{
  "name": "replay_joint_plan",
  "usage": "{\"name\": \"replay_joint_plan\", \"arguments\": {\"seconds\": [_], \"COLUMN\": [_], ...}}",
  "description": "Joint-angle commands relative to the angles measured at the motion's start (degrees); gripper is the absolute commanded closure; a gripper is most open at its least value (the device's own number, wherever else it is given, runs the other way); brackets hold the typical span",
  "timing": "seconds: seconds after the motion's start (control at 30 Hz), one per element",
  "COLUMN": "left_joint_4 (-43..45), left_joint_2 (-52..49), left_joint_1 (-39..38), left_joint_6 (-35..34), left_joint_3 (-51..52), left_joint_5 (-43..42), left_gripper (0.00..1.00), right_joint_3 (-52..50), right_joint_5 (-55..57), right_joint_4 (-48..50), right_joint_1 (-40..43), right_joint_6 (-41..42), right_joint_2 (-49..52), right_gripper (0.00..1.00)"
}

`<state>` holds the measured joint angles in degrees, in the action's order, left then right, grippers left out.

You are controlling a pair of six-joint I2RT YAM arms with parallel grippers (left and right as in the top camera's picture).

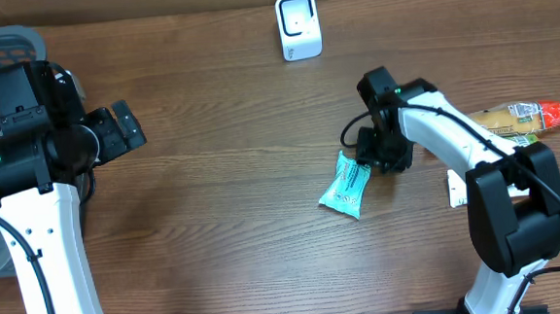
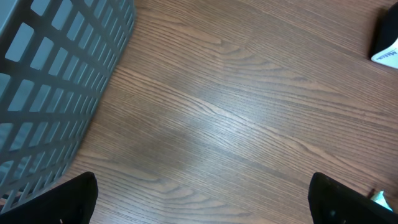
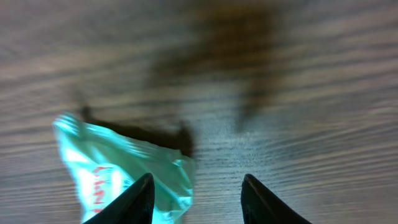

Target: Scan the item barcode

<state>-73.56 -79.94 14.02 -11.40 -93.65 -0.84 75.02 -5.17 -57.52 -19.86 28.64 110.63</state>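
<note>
- Teal packet (image 1: 345, 186), the item to be scanned, lies flat on the wooden table (image 1: 234, 208), at about 4 o'clock from the table's centre in the overhead view.
- Scanner (image 1: 298, 25): a small white unit standing upright at the far edge, at 12 o'clock, well apart from the packet.
- Right gripper (image 3: 198, 180) hangs low over the table at the packet's 2 o'clock corner. Its jaws are partly apart with bare wood between them. The packet's corner sits beside one finger (image 3: 138, 198), and nothing is gripped.
- Left gripper (image 2: 202, 182) is spread fully wide over bare table at 9 o'clock and holds nothing.
- Grey slatted basket (image 1: 0, 43) stands at 10 o'clock, just beside the left arm. That arm covers much of it, and its contents cannot be made out.
- Another wrapped package (image 1: 526, 118), tan with an orange-red end, lies loose on the table at 3 o'clock, in no container.
</note>
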Motion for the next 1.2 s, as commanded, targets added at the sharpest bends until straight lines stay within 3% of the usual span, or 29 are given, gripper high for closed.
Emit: {"name": "replay_joint_plan", "arguments": {"seconds": [0.0,0.3,0.93,1.17], "left_joint_4": [0.09,0.09,0.09,0.09], "left_joint_2": [-0.31,-0.31,-0.31,-0.31], "left_joint_1": [0.20,0.20,0.22,0.20], "left_joint_6": [1.11,1.11,1.11,1.11], "left_joint_3": [-0.96,-0.96,-0.96,-0.96], "left_joint_5": [-0.22,-0.22,-0.22,-0.22], "left_gripper": [0.00,0.01,0.01,0.00], "right_joint_3": [-2.69,-5.68,0.31,-3.78], "right_joint_5": [-4.42,-7.19,-16.06,-17.03], "right_joint_4": [2.78,6.99,4.44,6.34], "right_joint_1": [0.20,-0.07,-0.07,-1.36], "right_joint_6": [-1.70,-4.46,-22.64,-22.86], "right_joint_2": [-0.24,-0.24,-0.74,-0.35], "right_gripper": [0.48,0.48,0.39,0.41]}}
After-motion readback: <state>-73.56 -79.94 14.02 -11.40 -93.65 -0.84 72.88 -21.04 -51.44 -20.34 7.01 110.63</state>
